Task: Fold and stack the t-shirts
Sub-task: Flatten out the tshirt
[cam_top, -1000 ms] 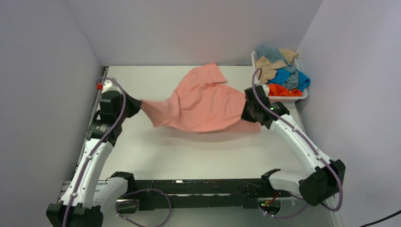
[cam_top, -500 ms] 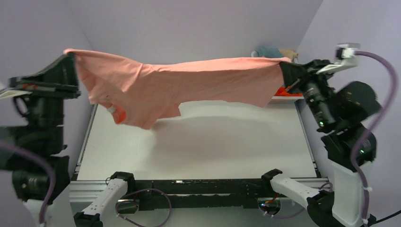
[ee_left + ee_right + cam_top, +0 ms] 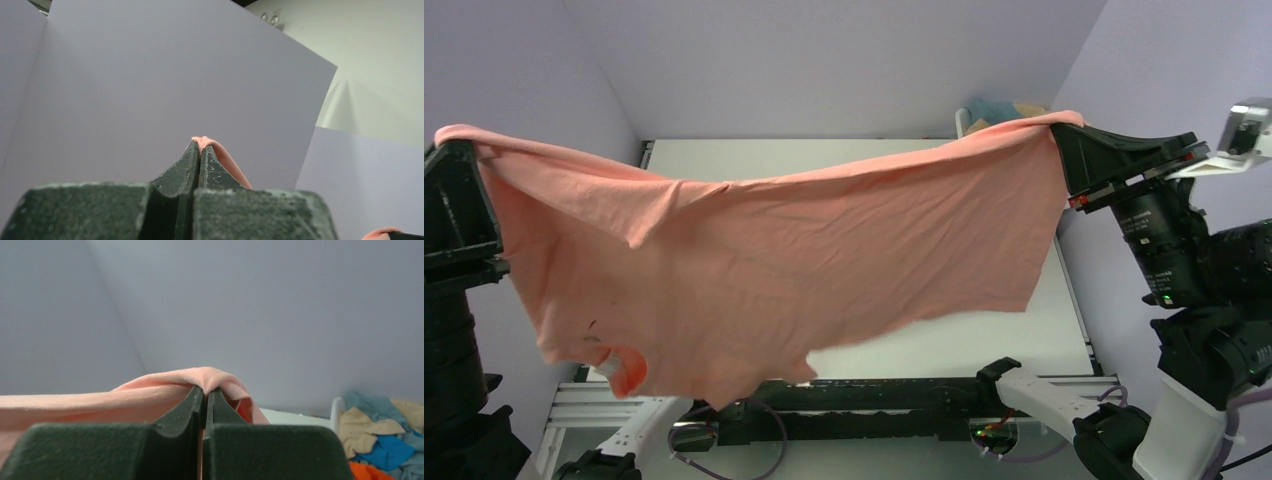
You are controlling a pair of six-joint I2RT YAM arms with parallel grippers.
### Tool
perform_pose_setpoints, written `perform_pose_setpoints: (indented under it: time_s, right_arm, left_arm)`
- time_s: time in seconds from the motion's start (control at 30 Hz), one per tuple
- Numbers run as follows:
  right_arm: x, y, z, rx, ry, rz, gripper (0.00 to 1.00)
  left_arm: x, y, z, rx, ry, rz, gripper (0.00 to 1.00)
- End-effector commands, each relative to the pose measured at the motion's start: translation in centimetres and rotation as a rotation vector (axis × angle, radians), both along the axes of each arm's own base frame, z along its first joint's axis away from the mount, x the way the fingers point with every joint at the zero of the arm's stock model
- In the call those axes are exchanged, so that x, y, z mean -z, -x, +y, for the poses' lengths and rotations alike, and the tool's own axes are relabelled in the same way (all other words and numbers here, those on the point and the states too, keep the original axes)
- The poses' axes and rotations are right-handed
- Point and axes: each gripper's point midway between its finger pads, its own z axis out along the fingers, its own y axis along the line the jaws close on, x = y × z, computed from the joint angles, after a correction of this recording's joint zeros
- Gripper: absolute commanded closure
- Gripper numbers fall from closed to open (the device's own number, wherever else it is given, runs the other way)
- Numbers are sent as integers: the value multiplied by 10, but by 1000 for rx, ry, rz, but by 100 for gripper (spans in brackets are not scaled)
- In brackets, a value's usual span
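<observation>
Holding a pink shirt (image 3: 764, 260) up in the air, spread as a wide sheet from the left edge to the upper right of the top view. Pinched at the upper left by the left gripper (image 3: 446, 145), jaws pressed together on a fold of the cloth. In the left wrist view, only a small pink hump showing above the closed fingertips (image 3: 191, 162) at frame centre. Pinched likewise at the upper right by the right gripper (image 3: 1058, 130). In the right wrist view, cloth draped over the shut tips and running off to the left edge. Sagging along the top edge between the two grips and hanging lowest at lower left, with an uneven hem and a small rolled bit near the bottom left corner. Hiding most of the table (image 3: 824, 155) behind it. Further shirts (image 3: 385, 440) in tan, blue, grey-blue and orange heaped in a white basket (image 3: 336, 407) at lower right of the right wrist view. Barely peeking over the pink cloth at upper right of the top view.
</observation>
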Motion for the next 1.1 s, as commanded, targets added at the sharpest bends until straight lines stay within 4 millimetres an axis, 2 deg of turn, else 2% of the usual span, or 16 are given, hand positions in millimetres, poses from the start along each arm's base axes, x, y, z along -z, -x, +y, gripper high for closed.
perform_pose_setpoints:
  time_s: [0.0, 0.13, 0.23, 0.3, 0.47, 0.5, 0.53, 0.63, 0.7, 0.73, 0.8, 0.93, 1.07]
  right_arm:
    - [37, -68, -4, 180, 33, 104, 100]
    - [97, -125, -10, 343, 64, 230, 100]
    - [156, -171, -8, 438, 103, 335, 100]
    - [207, -202, -2, 447, 134, 431, 100]
    - [357, -281, 30, 275, 115, 690, 100]
    - [396, -299, 35, 250, 121, 763, 100]
    - [423, -313, 38, 230, 123, 811, 100]
    - [482, -352, 45, 190, 149, 926, 100]
    - [508, -373, 47, 189, 163, 967, 100]
    - [514, -382, 48, 191, 165, 978, 100]
    - [528, -397, 47, 196, 171, 1000, 100]
    - [532, -419, 48, 198, 178, 989, 100]
    - [531, -425, 47, 190, 184, 994, 100]
  left_arm:
    - [39, -113, 0, -83, -29, 217, 100]
    - [104, -207, 7, -190, -46, 428, 100]
    - [173, -284, 4, -231, -104, 603, 100]
    - [229, -333, 2, -257, -142, 729, 100]
    - [396, -445, 6, -295, -246, 1057, 100]
    - [418, -465, 7, -290, -259, 1102, 100]
    - [455, -483, 7, -278, -277, 1182, 100]
    - [512, -529, 6, -228, -295, 1301, 100]
    - [542, -548, 5, -205, -305, 1337, 100]
    - [553, -556, 3, -181, -310, 1339, 100]
    - [565, -571, 0, -142, -313, 1322, 100]
    - [582, -589, -1, -81, -265, 1332, 100]
    - [587, -591, 4, -71, -228, 1356, 100]
